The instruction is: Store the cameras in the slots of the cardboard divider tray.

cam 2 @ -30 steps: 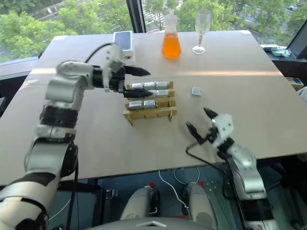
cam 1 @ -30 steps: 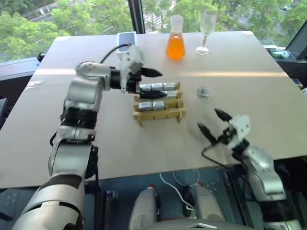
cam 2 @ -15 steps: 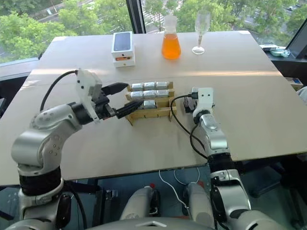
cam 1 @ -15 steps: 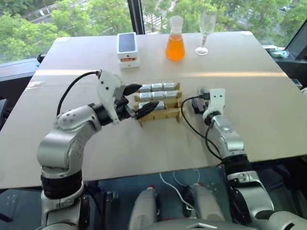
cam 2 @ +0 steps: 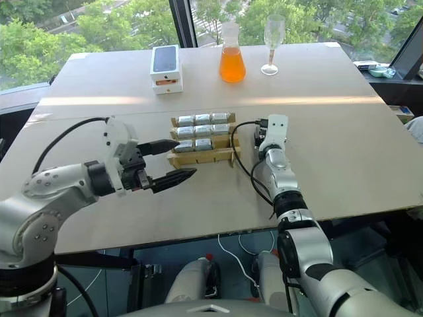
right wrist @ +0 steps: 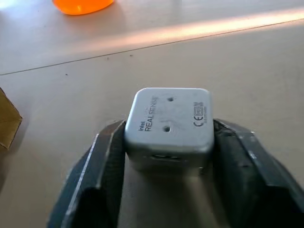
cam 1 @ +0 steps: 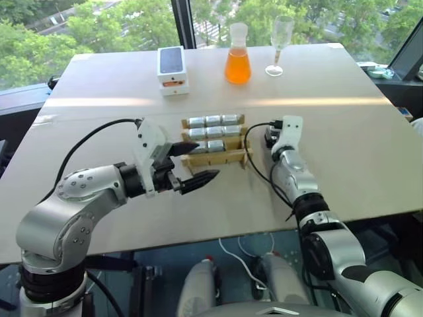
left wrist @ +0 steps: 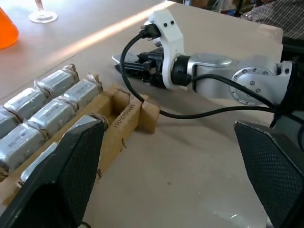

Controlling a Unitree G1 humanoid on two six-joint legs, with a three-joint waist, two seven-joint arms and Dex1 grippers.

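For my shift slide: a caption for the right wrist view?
Right pincer closed around the last loose camera on the table.

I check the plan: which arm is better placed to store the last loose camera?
The right: its gripper is closed on the camera beside the tray. The left gripper is open and empty.

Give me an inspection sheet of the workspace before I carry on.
Surface: tan table, dry and flat.
Job's things: cardboard divider tray holds eight cameras, front right slot empty; one loose camera on the table right of the tray.
Clutter: white phone box, flask of orange liquid, stemmed glass along the far edge.
Grippers: left gripper open, holding nothing, at the tray's near left; right gripper shut on the loose camera.
Cables: black wrist cables on both arms.
Surroundings: window with trees.
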